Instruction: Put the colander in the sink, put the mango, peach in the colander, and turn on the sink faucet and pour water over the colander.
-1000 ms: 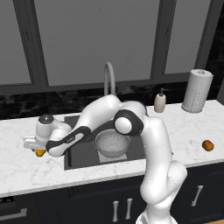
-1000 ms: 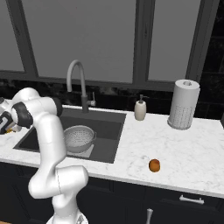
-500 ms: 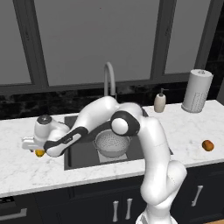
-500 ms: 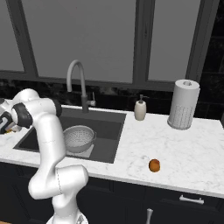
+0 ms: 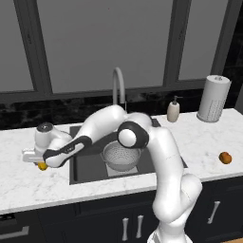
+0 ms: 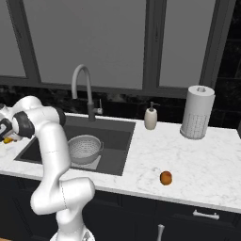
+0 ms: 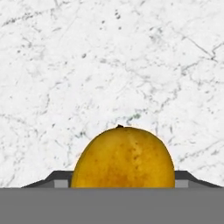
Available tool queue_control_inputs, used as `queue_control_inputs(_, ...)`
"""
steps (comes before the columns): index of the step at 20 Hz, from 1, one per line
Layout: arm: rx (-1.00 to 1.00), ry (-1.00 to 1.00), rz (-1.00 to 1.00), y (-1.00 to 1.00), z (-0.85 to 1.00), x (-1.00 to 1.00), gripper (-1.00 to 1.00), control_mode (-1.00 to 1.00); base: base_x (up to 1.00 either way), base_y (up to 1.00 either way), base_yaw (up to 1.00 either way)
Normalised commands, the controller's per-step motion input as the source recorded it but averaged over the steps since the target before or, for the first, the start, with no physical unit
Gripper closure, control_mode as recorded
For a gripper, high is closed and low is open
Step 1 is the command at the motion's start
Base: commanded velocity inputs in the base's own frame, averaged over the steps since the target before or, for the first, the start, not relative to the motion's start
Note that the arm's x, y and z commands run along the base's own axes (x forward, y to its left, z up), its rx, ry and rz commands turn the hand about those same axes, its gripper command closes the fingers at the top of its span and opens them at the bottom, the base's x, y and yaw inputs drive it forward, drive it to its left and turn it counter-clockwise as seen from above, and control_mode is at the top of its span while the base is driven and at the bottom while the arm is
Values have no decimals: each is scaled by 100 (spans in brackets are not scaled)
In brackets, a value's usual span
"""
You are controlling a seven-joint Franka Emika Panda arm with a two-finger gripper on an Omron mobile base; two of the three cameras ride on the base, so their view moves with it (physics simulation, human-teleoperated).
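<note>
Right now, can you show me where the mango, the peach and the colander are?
mango [image 7: 123,157], hand view, middle of its yellow-orange skin.
peach [image 6: 165,178], right base view, middle of the fruit on the counter.
colander [image 5: 121,156], left base view, inside of the bowl in the sink.

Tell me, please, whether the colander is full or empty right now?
Empty. The colander sits in the sink with nothing inside; the mango and peach are on the counter.
</note>
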Motion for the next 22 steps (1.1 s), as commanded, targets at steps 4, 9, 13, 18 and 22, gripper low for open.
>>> queue_control_inputs(4,-8,2,2,-40,-20,-13,100,-100,0,0,0)
queue_control_inputs(9,-5,0,1,-58,15,-30,100,-100,0,0,0)
queue_control_inputs(13,-3,0,0,-60,37,-41,100,-100,0,0,0)
queue_control_inputs(18,0,0,0,-66,42,-38,100,-100,0,0,0)
queue_control_inputs(22,-2,0,0,-76,31,-29,100,-100,0,0,0)
